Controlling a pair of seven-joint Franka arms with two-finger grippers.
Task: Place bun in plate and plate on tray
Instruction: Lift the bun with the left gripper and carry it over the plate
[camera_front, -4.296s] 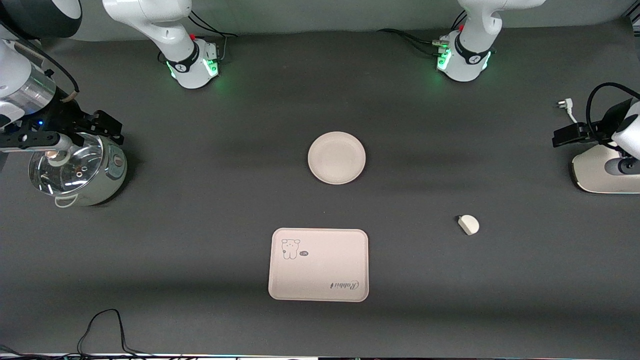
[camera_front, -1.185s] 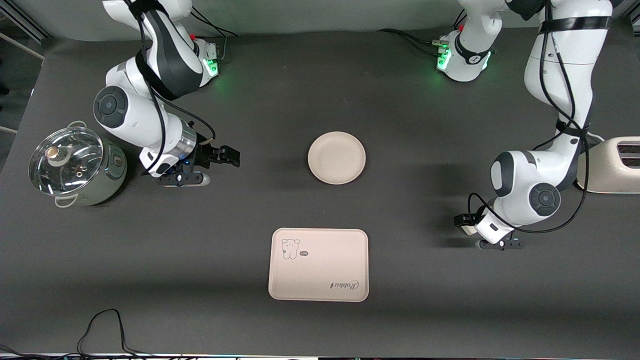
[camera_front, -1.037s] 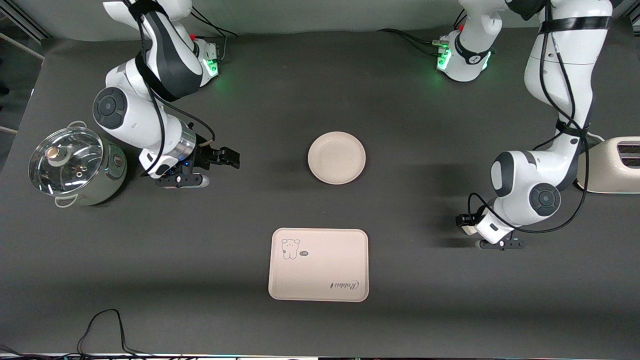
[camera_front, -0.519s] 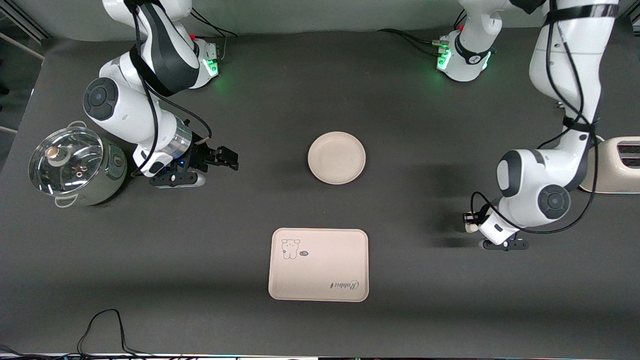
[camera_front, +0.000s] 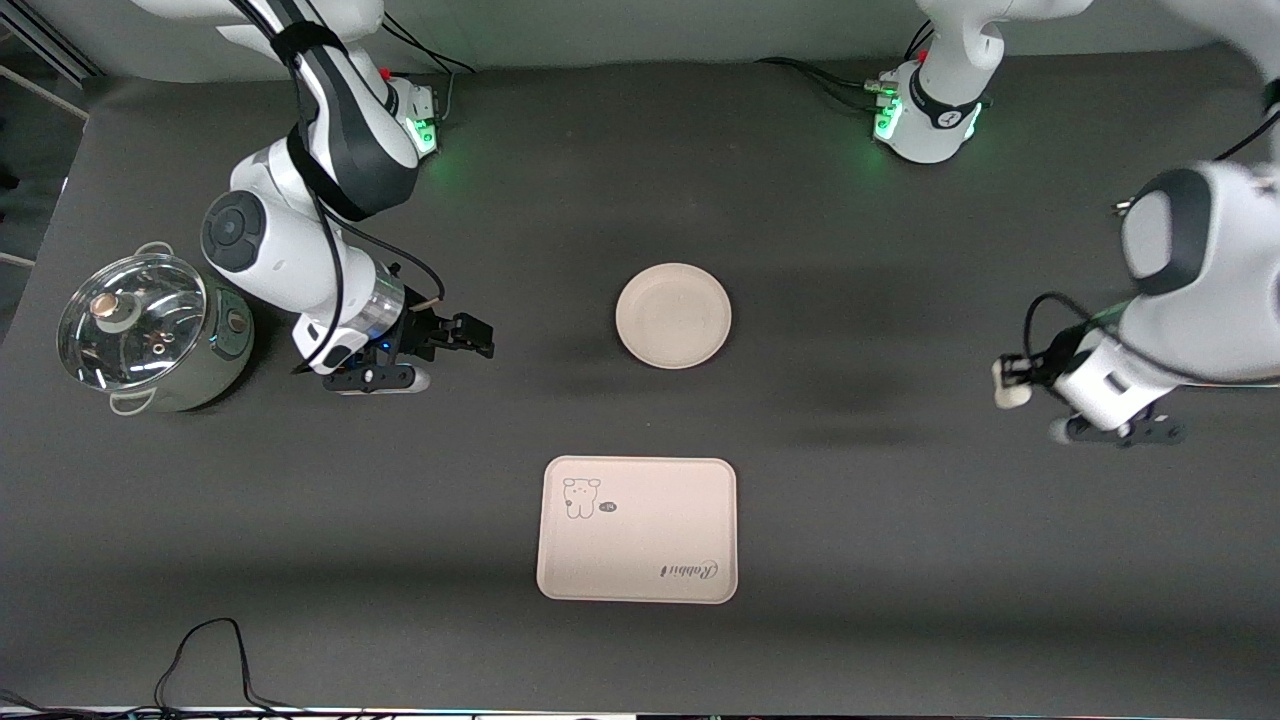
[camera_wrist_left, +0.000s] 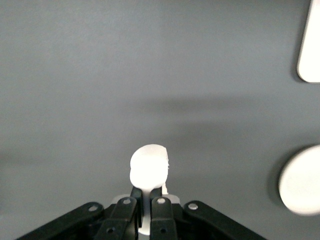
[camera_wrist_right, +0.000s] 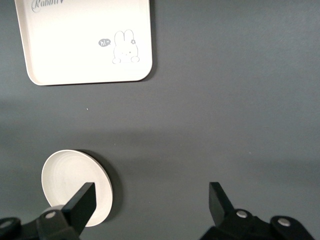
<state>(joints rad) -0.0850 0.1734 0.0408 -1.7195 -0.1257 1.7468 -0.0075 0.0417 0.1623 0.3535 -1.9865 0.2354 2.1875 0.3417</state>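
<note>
The white bun (camera_front: 1010, 392) is held in my left gripper (camera_front: 1022, 368), which is shut on it and up in the air over bare table toward the left arm's end. In the left wrist view the bun (camera_wrist_left: 149, 167) sticks out past the shut left gripper (camera_wrist_left: 149, 192). The round cream plate (camera_front: 673, 315) lies empty at mid-table. The pinkish tray (camera_front: 638, 530) with the "Rabbit" script lies nearer to the front camera than the plate. My right gripper (camera_front: 478, 337) is open and empty, high over the table between the pot and the plate. The right wrist view shows this gripper (camera_wrist_right: 150, 200) open, with the plate (camera_wrist_right: 75, 187) and tray (camera_wrist_right: 85, 40).
A pale green pot with a glass lid (camera_front: 150, 335) stands at the right arm's end of the table. A black cable (camera_front: 210, 650) loops at the table's front edge. The plate (camera_wrist_left: 302, 180) and a tray corner (camera_wrist_left: 311, 45) show in the left wrist view.
My left gripper closed on the bun, lifted it off the table and swung toward the left arm's end. My right gripper came down and moved a long way toward the plate.
</note>
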